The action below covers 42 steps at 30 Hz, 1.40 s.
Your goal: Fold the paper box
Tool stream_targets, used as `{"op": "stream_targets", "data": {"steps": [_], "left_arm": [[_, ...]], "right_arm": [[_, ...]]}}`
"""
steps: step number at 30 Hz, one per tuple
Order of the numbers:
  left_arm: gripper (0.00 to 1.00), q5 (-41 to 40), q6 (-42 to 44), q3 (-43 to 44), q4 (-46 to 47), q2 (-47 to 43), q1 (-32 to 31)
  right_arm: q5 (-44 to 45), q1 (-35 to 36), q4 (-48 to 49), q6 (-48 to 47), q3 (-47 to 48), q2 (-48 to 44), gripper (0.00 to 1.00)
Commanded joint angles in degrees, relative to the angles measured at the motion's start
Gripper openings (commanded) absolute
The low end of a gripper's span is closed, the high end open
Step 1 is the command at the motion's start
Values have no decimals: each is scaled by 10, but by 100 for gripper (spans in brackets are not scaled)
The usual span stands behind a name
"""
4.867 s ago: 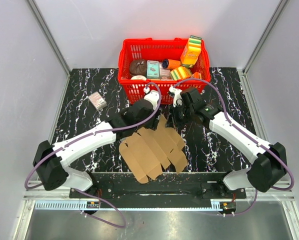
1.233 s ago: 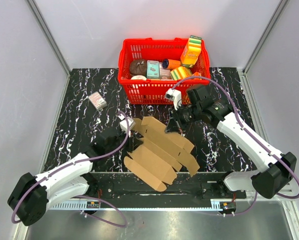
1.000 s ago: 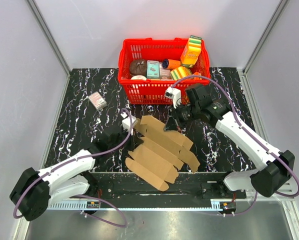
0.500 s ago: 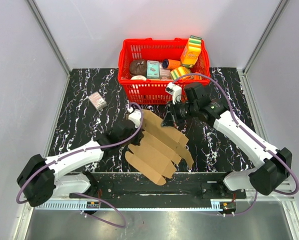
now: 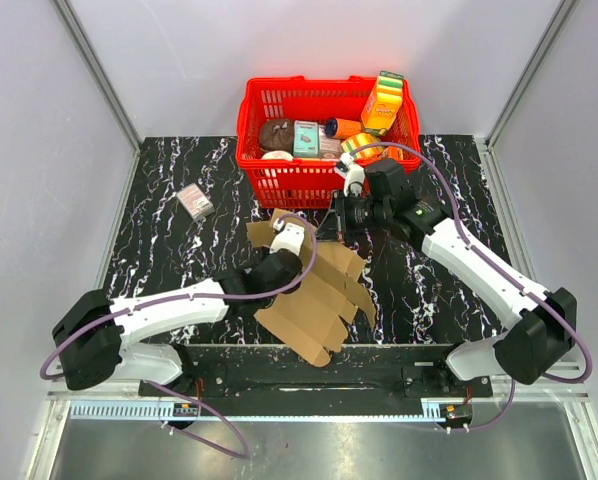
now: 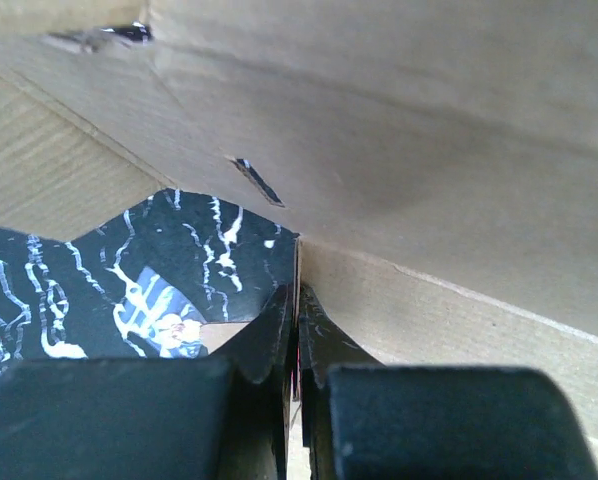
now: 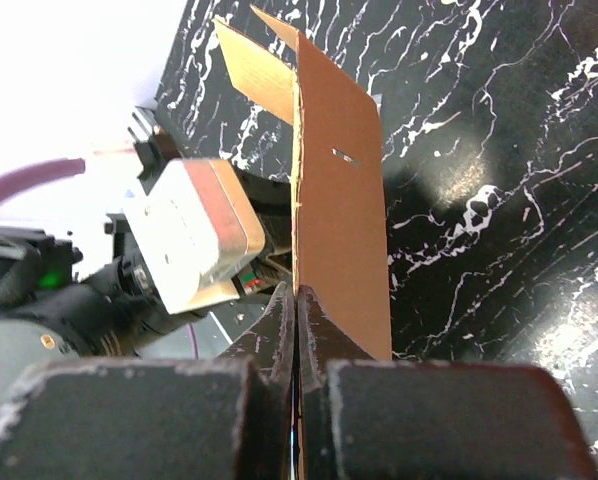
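The paper box (image 5: 317,300): overhead hides the grips. Wrist views show the left gripper (image 6: 297,305), eleven o'clock, and the right gripper (image 7: 297,298), one o'clock, both clamped on its edges.

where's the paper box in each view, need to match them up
top external: paper box at lower centre, between the two arms.
left wrist: paper box fills the top and right.
right wrist: paper box at centre, running up from the bottom edge.
Shared landmark: black marble table.

left arm (image 5: 179,300) hides part of paper box (image 5: 314,308)
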Motion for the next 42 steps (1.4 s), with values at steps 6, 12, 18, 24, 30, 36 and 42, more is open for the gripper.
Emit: {"op": "stream_targets", "data": {"steps": [6, 12, 18, 24, 30, 36, 42], "left_arm": [[0, -232, -47, 75, -16, 37, -76], [0, -305, -105, 98, -53, 69, -108], [1, -377, -171, 131, -117, 114, -132], [13, -393, -203, 162, -161, 142, -143], [35, -372, -209, 146, -159, 107, -146], [53, -294, -174, 121, -152, 33, -145], [62, -209, -120, 17, -59, -141, -143]], "right_arm": [[2, 4, 60, 63, -9, 17, 0], [-5, 5, 65, 72, -7, 24, 0], [-12, 5, 70, 79, -7, 27, 0], [-9, 5, 69, 74, -9, 27, 0], [-2, 4, 61, 65, -11, 29, 0], [32, 5, 22, 18, 0, 30, 0], [70, 5, -12, -91, -16, 14, 0]]}}
